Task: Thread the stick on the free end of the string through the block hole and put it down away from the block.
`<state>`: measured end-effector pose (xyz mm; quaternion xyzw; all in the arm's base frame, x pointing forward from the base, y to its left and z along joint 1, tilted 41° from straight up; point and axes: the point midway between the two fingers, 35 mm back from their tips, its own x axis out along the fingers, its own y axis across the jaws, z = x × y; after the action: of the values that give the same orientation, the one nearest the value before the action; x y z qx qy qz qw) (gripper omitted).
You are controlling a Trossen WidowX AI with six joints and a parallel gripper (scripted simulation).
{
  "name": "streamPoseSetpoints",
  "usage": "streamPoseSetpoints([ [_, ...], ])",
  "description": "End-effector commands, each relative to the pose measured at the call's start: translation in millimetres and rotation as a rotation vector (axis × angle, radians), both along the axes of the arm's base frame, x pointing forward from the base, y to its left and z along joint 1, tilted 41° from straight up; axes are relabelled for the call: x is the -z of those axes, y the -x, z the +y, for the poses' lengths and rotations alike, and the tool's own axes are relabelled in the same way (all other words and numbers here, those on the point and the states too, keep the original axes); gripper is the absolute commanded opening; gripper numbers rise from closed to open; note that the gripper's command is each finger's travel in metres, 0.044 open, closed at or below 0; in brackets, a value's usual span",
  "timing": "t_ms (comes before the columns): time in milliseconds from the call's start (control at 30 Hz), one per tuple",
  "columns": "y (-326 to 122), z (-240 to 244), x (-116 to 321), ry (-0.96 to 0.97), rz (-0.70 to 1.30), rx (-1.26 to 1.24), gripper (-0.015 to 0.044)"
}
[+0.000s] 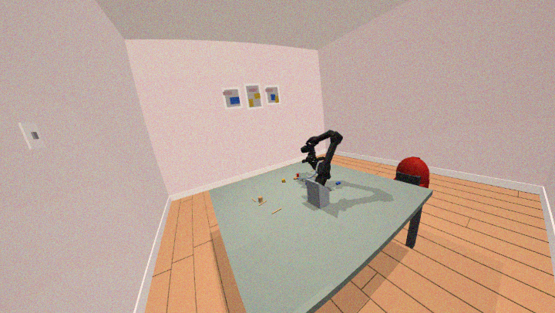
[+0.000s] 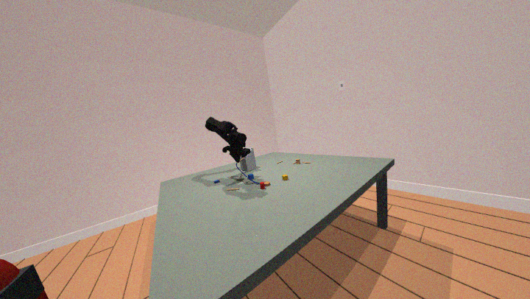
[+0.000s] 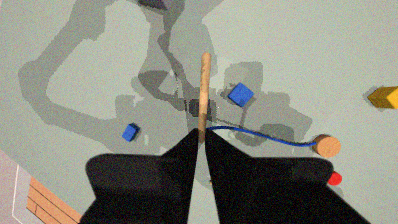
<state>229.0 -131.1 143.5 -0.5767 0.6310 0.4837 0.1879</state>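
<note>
My gripper (image 3: 201,133) (image 2: 238,160) is shut on the wooden stick (image 3: 205,82) and holds it above the table, its free end sticking out beyond the fingertips. The blue string (image 3: 260,134) (image 2: 243,173) runs from the fingertips down to the round wooden button (image 3: 328,146) (image 2: 267,183) on the table. The small wooden block (image 1: 260,199) (image 2: 297,161) stands far from the gripper, beyond the grey upright box. Its hole is too small to make out, and no string is seen at it. The wrist view does not show the block.
Loose sticks (image 1: 276,210) (image 1: 262,203) lie near the block, and another stick (image 2: 232,189) near the button. A blue cube (image 3: 241,94), a small blue piece (image 3: 130,132), a red piece (image 3: 335,178) and a yellow cube (image 2: 285,177) lie around. The grey box (image 1: 317,194) stands by the arm.
</note>
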Motion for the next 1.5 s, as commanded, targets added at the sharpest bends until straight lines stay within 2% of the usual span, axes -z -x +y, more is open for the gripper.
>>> streamPoseSetpoints([
  [0, -2.9, 2.5, -0.3, -0.048, 0.101, -0.126, 0.0],
  [633, -9.8, 10.4, -6.3, -0.241, 0.496, -0.641, 0.0],
  [900, -10.1, 9.4, -7.2, -0.239, 0.478, -0.625, 0.0],
  [1233, -13.3, -4.8, -19.9, -0.214, 0.232, -0.397, 0.0],
  [1467, -13.3, -5.0, -20.2, -0.214, 0.228, -0.393, 0.0],
])
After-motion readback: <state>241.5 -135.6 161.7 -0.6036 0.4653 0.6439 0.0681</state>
